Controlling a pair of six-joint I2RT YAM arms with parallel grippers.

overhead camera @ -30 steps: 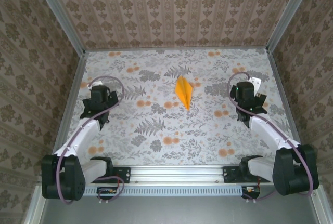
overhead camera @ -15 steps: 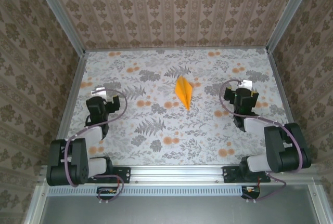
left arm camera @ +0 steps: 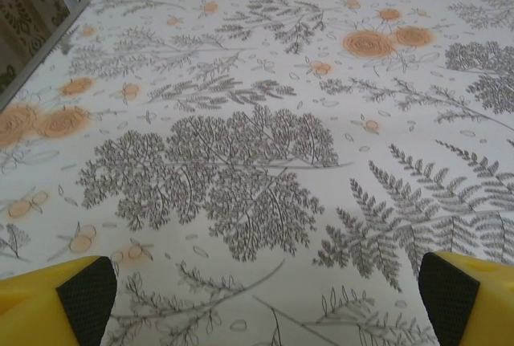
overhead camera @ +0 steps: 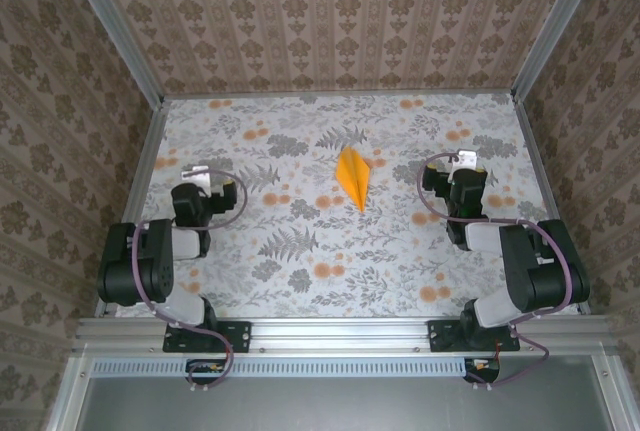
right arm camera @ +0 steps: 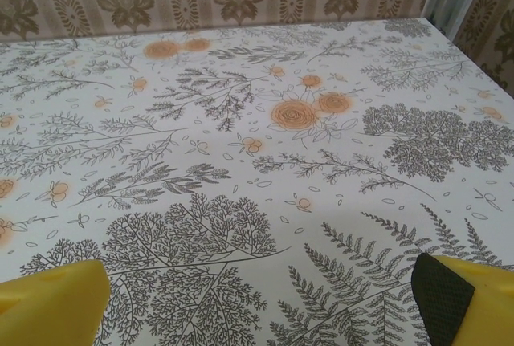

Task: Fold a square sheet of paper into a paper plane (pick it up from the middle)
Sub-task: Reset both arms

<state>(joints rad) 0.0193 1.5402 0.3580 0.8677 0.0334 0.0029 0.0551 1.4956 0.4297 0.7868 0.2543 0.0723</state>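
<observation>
Status: folding is judged complete. A slim, pointed, dart-shaped orange-yellow paper plane point(overhead camera: 353, 177) is seen lying flat on the grey-and-orange floral-print tabletop point(overhead camera: 300, 281). It sits at scene centre, slightly towards the far side, nose pointed near, with the lengthwise crease visible down the middle. It is touched by nothing. A small orange flower print point(overhead camera: 372, 163) sits just beside its right edge.

The left tool point(overhead camera: 197, 179) is parked at the left side and the right tool point(overhead camera: 466, 173) at the right side. Each is well apart from the plane, which lies between them. Both arms are tucked close above their bases.

In the left wrist view the yellow fingers point(left arm camera: 48, 302) with black pads are spread fully wide, with bare tabletop between them and nothing pinched. The right wrist view reads the same: fingers point(right arm camera: 48, 298) spread, nothing held.

The step in hand is judged to be end-of-task parking, not a fold. For the next move, only settling the arms to rest appears to be called for, and no contact with the plane is needed.

If a crease were to be tightened, a reach to centre would be required from either side. Little is offered to pinch by thin paper lying flat, and it could be slid by a sideways nudge. A straight-down approach onto the centre crease would therefore be called for.
</observation>
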